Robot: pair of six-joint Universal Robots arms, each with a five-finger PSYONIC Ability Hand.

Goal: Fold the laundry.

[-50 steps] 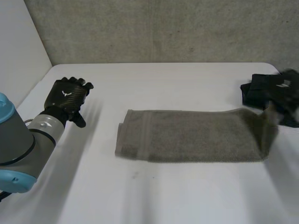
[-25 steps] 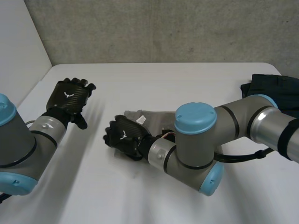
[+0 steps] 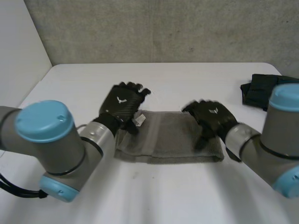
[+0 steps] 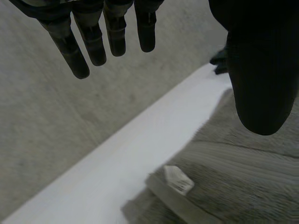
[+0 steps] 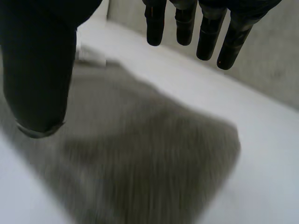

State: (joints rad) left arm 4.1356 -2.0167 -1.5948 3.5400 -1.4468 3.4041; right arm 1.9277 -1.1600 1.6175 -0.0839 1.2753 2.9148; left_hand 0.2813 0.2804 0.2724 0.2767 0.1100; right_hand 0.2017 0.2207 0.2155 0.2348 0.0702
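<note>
- Towel (image 3: 173, 140) lies mid-counter (image 3: 187, 79), folded to a short band; perhaps one fold left.
- Left hand (image 3: 122, 102) over its 9 o'clock end, right hand (image 3: 212, 116) over 3 o'clock: both spread, holding nothing.
- Dark cloth (image 3: 257, 91) at 2 o'clock looks finished.

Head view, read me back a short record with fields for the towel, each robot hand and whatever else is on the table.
towel: grey, folded band lying flat, white label at its left end
left robot hand: open, over the towel's left end by the label
right robot hand: open, over the towel's right end
other: dark clothes at the far right corner of the table
</note>
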